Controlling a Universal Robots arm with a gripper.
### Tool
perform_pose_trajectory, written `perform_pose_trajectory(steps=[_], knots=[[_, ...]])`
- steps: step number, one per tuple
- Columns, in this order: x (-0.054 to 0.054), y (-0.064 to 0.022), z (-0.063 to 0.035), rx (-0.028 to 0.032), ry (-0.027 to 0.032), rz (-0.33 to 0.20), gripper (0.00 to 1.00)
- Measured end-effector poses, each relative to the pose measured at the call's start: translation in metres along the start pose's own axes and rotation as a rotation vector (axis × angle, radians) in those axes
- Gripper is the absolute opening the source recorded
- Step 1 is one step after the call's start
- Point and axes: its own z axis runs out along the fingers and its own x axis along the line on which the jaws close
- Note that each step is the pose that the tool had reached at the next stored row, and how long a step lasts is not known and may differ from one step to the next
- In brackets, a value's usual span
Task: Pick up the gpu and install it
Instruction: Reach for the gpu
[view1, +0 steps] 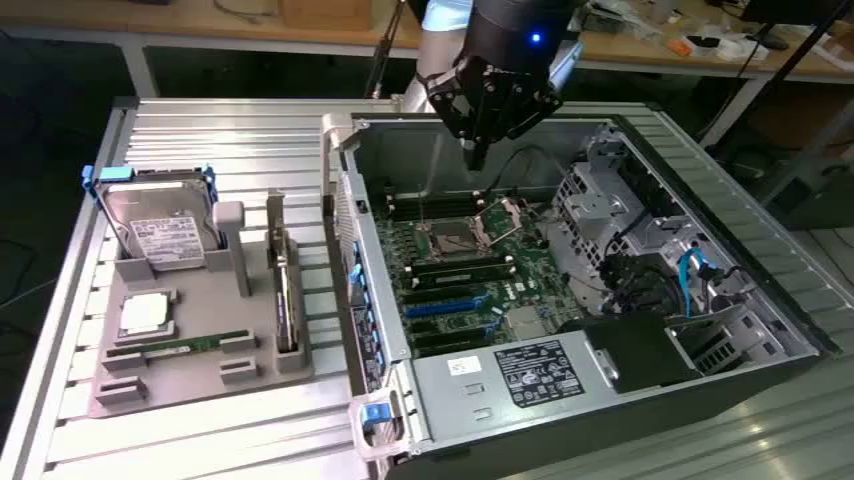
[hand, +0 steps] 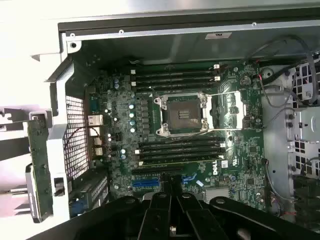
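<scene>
The gpu (view1: 283, 292) stands on its long edge in a slot of the grey fixture tray (view1: 200, 375), at the exterior view's left of the open computer case. In the wrist view the gpu (hand: 38, 160) appears as a green board strip just outside the case's rear panel. My gripper (view1: 474, 152) hangs over the far part of the case, above the motherboard (view1: 461, 265), well away from the gpu. Its dark fingers (hand: 161, 202) are shut together with nothing between them. The processor socket and RAM slots lie right below them.
The tray also holds a silver hard drive (view1: 158, 235) in a blue bracket, a processor chip (view1: 144, 314) and a narrow green RAM stick (view1: 180, 347). The case's raised rear wall (view1: 350, 270) separates tray and motherboard. Drive cages and cables (view1: 667, 270) fill the case's right side.
</scene>
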Motion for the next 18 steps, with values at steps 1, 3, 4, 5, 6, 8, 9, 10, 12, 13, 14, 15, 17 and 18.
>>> perform_pose_trajectory(steps=[1, 3, 4, 5, 6, 8, 9, 10, 12, 13, 14, 15, 17, 18], knots=[[0.005, -0.0004, -0.0002, -0.0004, 0.0001, 0.0, 0.11], [0.022, -0.0022, -0.0005, -0.0052, 0.0005, 0.0, 0.11], [0.027, -0.0029, -0.0002, -0.0059, 0.0005, 0.0, 0.11], [0.029, -0.0032, 0.0, -0.0061, 0.0008, 0.0, 0.11], [0.031, -0.0034, 0.0003, -0.0063, 0.0011, 0.0, 0.11], [0.037, -0.004, 0.0007, -0.0066, 0.0016, 0.0, 0.11], [0.039, -0.0042, 0.001, -0.0067, 0.0017, 0.0, 0.11], [0.042, -0.0046, 0.0011, -0.0069, 0.0019, 0.0, 0.11], [0.049, -0.0054, 0.0016, -0.0078, 0.0021, 0.0, 0.11], [0.053, -0.0058, 0.0018, -0.0083, 0.0023, 0.0, 0.11], [0.057, -0.0062, 0.002, -0.0088, 0.0025, 0.0, 0.11], [0.06, -0.0066, 0.0022, -0.009, 0.0028, 0.0, 0.11], [0.067, -0.0072, 0.0027, -0.0095, 0.0041, 0.0, 0.11], [0.07, -0.0074, 0.0028, -0.0097, 0.0049, 0.0, 0.11]])
